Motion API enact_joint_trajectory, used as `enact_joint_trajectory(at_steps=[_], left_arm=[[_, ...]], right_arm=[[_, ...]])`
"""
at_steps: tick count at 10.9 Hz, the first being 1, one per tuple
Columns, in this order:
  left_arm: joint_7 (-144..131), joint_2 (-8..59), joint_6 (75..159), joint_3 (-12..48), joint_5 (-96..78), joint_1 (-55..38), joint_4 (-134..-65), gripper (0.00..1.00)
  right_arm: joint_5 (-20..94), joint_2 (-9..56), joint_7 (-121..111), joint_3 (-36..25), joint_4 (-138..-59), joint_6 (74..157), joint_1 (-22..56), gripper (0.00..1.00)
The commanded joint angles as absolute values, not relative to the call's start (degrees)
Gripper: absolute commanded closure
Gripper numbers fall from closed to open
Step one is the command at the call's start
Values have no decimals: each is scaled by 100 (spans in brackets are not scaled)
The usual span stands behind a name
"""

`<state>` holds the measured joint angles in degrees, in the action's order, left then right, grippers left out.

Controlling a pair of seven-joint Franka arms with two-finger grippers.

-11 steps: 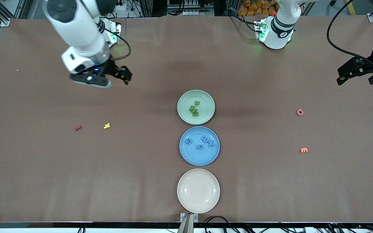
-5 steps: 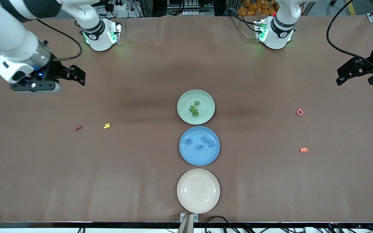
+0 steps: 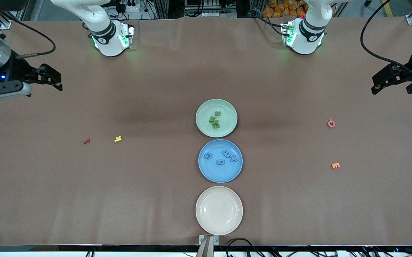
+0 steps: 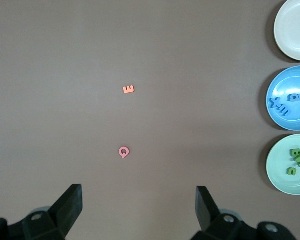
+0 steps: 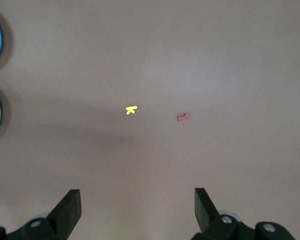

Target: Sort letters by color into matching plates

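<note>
Three plates stand in a row mid-table: a mint green plate (image 3: 227, 110) holding several green letters (image 3: 214, 121), a blue plate (image 3: 220, 175) holding several blue letters (image 3: 227, 156), and a bare cream plate (image 3: 219, 210) nearest the front camera. Loose on the table toward the right arm's end lie a red letter (image 3: 86, 141) and a yellow letter (image 3: 118, 139). A pink Q (image 3: 331, 123) and an orange E (image 3: 335, 165) lie toward the left arm's end. My right gripper (image 3: 50, 77) hangs open and empty over the table's edge at its end. My left gripper (image 3: 391, 85) waits open and empty over its own end.
The left wrist view shows the orange E (image 4: 128, 89), the pink Q (image 4: 123, 152) and all three plates, mint green (image 4: 282, 160) among them. The right wrist view shows the yellow letter (image 5: 131, 110) and the red letter (image 5: 183, 117). Brown table cover lies everywhere else.
My right arm has swung away from the plates, out to the edge at its own end of the table, its gripper still open. The left arm has not moved.
</note>
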<state>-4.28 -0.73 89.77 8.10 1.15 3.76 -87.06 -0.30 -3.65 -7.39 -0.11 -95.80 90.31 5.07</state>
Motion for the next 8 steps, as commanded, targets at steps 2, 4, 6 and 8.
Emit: enact_joint_trajectory(at_steps=[2,4,6,8], left_arm=[[-290,-70,8982,826,176,387,-8666,0],[-299,-70,8982,826,176,378,-8666,0],[-299,-70,8982,826,167,369,-8666,0],[-299,-70,8982,826,167,378,-8666,0]], right_arm=[[-141,-97,-1125,-202,-9010,8877,518,0],[-132,-62,-1108,-307,-8825,8842,719,0],[-114,-53,-933,-316,-8754,8850,808,0],[-62,-44,-135,-316,-8754,8877,826,0]])
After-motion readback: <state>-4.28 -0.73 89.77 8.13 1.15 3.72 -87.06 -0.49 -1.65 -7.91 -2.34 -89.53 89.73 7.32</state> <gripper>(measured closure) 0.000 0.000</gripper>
